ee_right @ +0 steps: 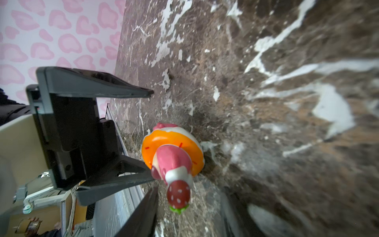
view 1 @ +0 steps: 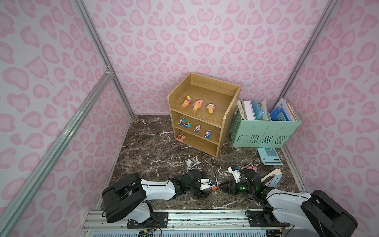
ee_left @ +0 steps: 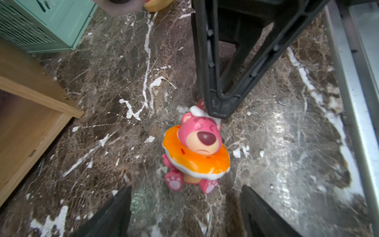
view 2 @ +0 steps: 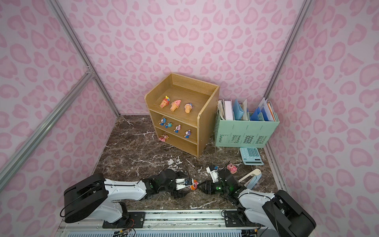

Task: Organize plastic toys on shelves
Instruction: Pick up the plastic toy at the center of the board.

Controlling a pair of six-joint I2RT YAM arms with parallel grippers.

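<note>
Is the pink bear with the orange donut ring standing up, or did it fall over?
Standing up. In the left wrist view the pink bear has its paws down on the marble table, head on top.

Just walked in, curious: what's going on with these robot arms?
The robot is working on a pink bear in an orange ring, standing on the table. The left gripper is open before it. The right gripper has its fingers either side of the strawberry on its head, not clearly gripping. The shelves hold three cones on top, four blue-white characters mid-tier and one pink figure at the bottom. Another pink toy sits near the calculator.
</note>
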